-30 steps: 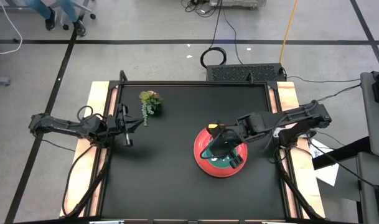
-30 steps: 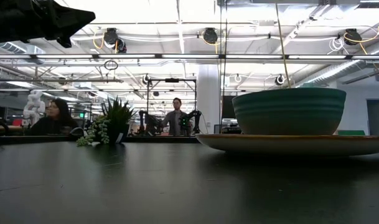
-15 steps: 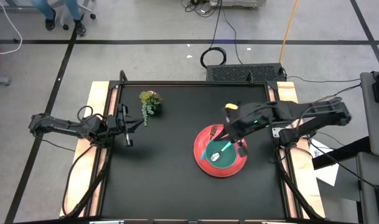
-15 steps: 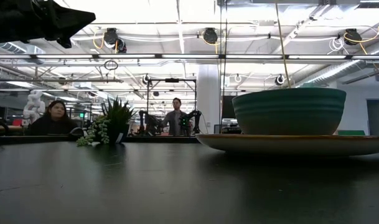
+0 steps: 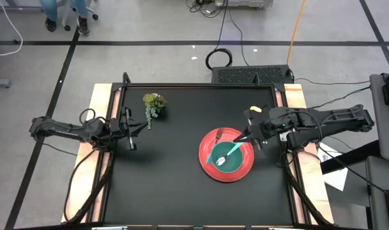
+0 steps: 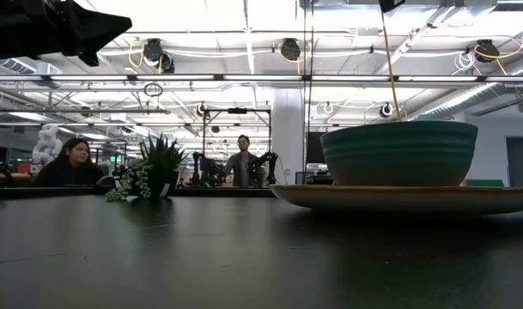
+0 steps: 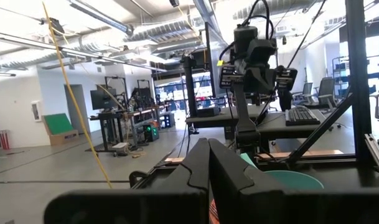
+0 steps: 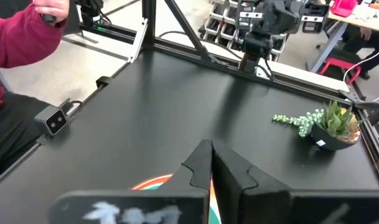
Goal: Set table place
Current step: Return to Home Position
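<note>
1. While the right gripper (image 5: 251, 133) hangs just beside the plate (image 5: 210, 171), on the side facing the right wooden strip, its two fingers are pressed together and hold nothing.
2. From that gripper, the plate lies toward the middle of the table (image 5: 168, 185). I think the next move is to pull straight away from the plate, so that nothing gets bumped.
3. The bowl (image 5: 227, 160) sits on the plate, and the spoon (image 5: 231, 151) lies in the bowl. The spoon lies on a slant, with one end pointing toward the right gripper. That end is the part most at risk.
4. The left gripper (image 5: 133, 131) rests well apart from the plate, near the left wooden strip. Its fingers are pressed together too, with nothing between them. The right gripper is much nearer the plate.
5. A thin pale strip on the plate, beside the bowl on the side away from the right gripper, is probably the fork (image 5: 211, 154). It is too small to be sure.
6. From table height, the plate is cut off at the picture's edge, and neither spoon nor fork shows. The right wrist view shows only a sliver of the plate's rim under the fingers.
</note>
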You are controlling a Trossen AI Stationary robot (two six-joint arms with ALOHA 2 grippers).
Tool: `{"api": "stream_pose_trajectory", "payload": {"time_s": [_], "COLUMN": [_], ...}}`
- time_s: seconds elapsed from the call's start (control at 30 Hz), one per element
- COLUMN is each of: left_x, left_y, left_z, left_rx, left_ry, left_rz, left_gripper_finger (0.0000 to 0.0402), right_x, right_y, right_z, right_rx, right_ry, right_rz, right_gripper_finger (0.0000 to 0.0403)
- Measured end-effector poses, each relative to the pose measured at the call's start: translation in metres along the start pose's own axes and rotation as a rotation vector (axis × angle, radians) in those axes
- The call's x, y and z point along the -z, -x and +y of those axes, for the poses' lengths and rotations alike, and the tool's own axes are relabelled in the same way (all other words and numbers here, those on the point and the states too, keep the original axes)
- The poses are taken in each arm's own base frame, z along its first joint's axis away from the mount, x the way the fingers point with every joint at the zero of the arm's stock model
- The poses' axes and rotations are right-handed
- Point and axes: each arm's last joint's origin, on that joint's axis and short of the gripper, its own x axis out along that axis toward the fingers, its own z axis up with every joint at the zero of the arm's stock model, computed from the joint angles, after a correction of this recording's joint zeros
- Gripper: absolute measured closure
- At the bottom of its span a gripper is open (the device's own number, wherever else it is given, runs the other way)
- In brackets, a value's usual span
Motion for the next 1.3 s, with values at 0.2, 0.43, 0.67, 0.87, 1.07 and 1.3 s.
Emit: {"api": "stream_pose_trajectory", "payload": {"time_s": [0.2, 0.43, 0.67, 0.87, 1.07, 1.3], "left_x": [0.0, 0.0, 0.001, 0.001, 0.001, 0.001], "left_y": [0.0, 0.0, 0.0, 0.0, 0.0, 0.0], "left_z": [0.0, 0.0, 0.0, 0.0, 0.0, 0.0], "left_rx": [0.0, 0.0, 0.001, 0.001, 0.002, 0.002], "left_ry": [0.0, -0.002, -0.003, -0.003, -0.003, -0.005], "left_rz": [0.0, 0.001, 0.005, 0.006, 0.009, 0.013], "left_gripper_finger": [0.0394, 0.0394, 0.0394, 0.0394, 0.0394, 0.0394], "right_x": [0.004, 0.001, -0.006, 0.005, 0.036, 0.062], "right_y": [0.001, 0.004, 0.028, 0.048, 0.054, 0.068], "right_z": [0.001, 0.001, 0.003, 0.007, 0.012, 0.019], "right_rx": [-0.002, 0.007, 0.027, 0.105, 0.155, 0.173], "right_ry": [-0.001, 0.005, 0.008, 0.002, -0.01, -0.022], "right_rz": [0.004, -0.037, -0.14, -0.234, -0.264, -0.345], "right_gripper_finger": [0.0403, 0.0403, 0.0403, 0.0403, 0.0403, 0.0403]}}
